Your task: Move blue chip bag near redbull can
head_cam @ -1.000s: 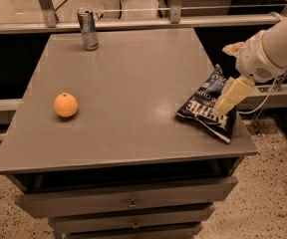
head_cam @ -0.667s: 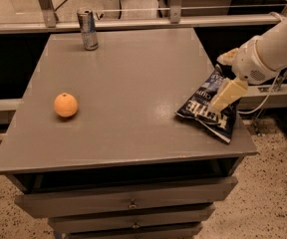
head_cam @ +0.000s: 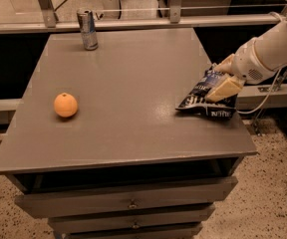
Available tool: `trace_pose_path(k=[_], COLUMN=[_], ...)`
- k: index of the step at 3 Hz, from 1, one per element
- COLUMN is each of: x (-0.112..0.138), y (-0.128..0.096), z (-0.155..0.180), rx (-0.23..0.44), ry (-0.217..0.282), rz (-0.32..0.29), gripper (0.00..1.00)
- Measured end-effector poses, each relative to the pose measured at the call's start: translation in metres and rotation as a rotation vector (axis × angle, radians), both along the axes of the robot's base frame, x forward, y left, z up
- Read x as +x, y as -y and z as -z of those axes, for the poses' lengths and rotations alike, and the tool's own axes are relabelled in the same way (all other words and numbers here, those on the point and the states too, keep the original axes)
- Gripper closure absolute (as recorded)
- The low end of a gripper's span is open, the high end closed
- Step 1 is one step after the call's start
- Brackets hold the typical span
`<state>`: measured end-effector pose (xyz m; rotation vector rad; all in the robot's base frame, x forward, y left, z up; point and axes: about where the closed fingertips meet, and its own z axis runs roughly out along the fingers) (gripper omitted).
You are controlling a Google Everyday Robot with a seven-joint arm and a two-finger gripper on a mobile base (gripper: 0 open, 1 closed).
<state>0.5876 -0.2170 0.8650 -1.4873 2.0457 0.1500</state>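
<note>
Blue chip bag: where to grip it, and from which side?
Pinch the crumpled right end of the blue chip bag, coming in over the right edge of the table as viewed. The bag lies mostly flat, so its broad face offers little purchase, while that end seems raised. The hand sits over that end.

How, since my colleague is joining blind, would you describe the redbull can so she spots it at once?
Start at the grey drawer table and look to its far left corner. The redbull can stands there: slim, upright, silver and blue, unlike the round orange fruit at front left or the blue chip bag at the right edge, where the gripper is.
</note>
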Motion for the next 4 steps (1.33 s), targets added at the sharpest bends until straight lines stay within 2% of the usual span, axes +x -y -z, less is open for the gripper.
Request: trace_pose_path(k=[1,2,3,4], x=[0.000,0.001,0.004,0.005], y=[-0.009,-0.011,-0.013,-0.023], z=[-0.028,-0.063,-0.087,-0.085], rx=[0.043,0.133,0.165,0.186], ry=[0.022,0.032,0.065,0.069], rz=[-0.033,-0.055,-0.064,-0.093], gripper=[0.87,1.00,1.00,1.00])
